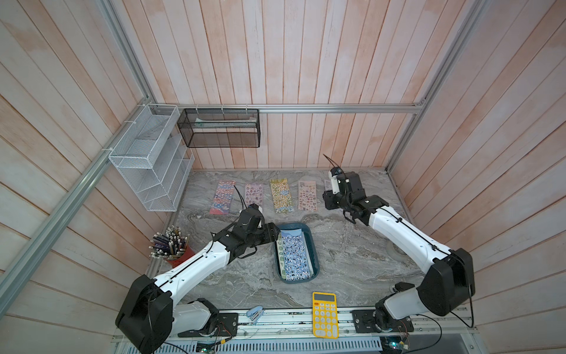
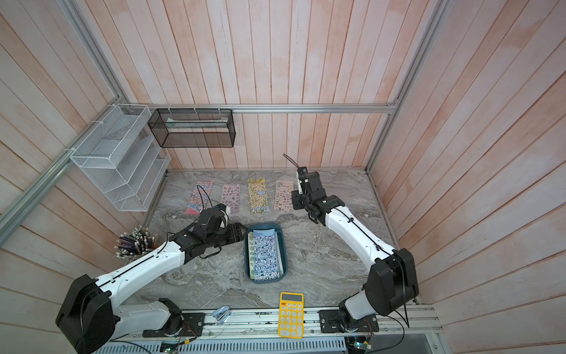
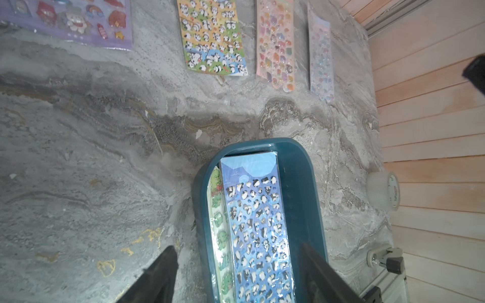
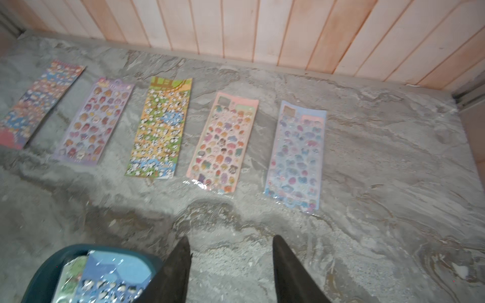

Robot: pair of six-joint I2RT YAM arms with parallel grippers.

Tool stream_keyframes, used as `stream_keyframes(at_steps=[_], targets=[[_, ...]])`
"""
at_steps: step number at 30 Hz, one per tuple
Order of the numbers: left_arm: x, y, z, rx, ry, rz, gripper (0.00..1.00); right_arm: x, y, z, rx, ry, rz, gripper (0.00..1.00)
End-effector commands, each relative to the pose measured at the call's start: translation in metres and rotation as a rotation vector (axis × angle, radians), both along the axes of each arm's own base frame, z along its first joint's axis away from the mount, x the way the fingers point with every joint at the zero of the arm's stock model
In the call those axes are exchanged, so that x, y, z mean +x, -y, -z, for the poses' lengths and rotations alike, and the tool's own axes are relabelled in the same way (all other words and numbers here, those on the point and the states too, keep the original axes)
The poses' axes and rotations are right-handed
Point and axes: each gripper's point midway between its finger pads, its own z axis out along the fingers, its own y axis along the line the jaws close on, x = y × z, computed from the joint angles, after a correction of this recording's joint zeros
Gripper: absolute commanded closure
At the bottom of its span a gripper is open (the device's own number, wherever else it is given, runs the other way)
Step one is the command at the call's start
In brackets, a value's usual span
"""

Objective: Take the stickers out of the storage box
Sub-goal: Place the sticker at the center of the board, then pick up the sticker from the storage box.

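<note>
1. The left gripper (image 3: 237, 246) hangs over the 10 o'clock end of the storage box (image 1: 315, 257), jaws spread wide and empty
2. The box sits mid-desk (image 1: 352, 245). The penguin sticker sheet (image 1: 294, 257) lies on top and a green sheet (image 1: 280, 254) peeks out at 9 o'clock. Pinching only the top sheet's short edge and lifting it shallowly should leave the glossy stack behind
3. The right gripper (image 4: 231, 237), at the box's 1 o'clock, is partly open and empty over bare desk near the pale blue sheet (image 4: 295, 154)
</note>
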Motion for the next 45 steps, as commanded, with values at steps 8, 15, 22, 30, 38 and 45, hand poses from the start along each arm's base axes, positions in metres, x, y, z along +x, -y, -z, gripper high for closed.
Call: stream_keyframes(at_steps=[8,15,22,30,38,45], targets=[[-0.010,0.015,0.026,0.004,-0.076,-0.021,0.27,-0.082,-0.071,0.060,-0.040,-0.101,-0.176,0.53],[-0.003,0.017,0.035,0.037,-0.098,-0.028,0.34,-0.118,-0.102,0.110,-0.107,-0.174,-0.260,0.78],[-0.001,0.019,0.045,0.053,-0.121,-0.023,0.45,-0.122,-0.108,0.143,-0.127,-0.224,-0.254,0.99],[0.005,0.027,0.058,0.025,-0.165,-0.015,0.72,-0.127,-0.112,0.188,-0.111,-0.321,-0.220,1.00],[0.010,0.035,0.060,0.012,-0.181,0.001,0.83,-0.163,-0.148,0.201,0.185,-0.445,-0.365,1.00],[0.014,0.033,0.058,-0.007,-0.178,-0.009,0.83,-0.177,-0.153,0.193,0.376,-0.496,-0.424,1.00]])
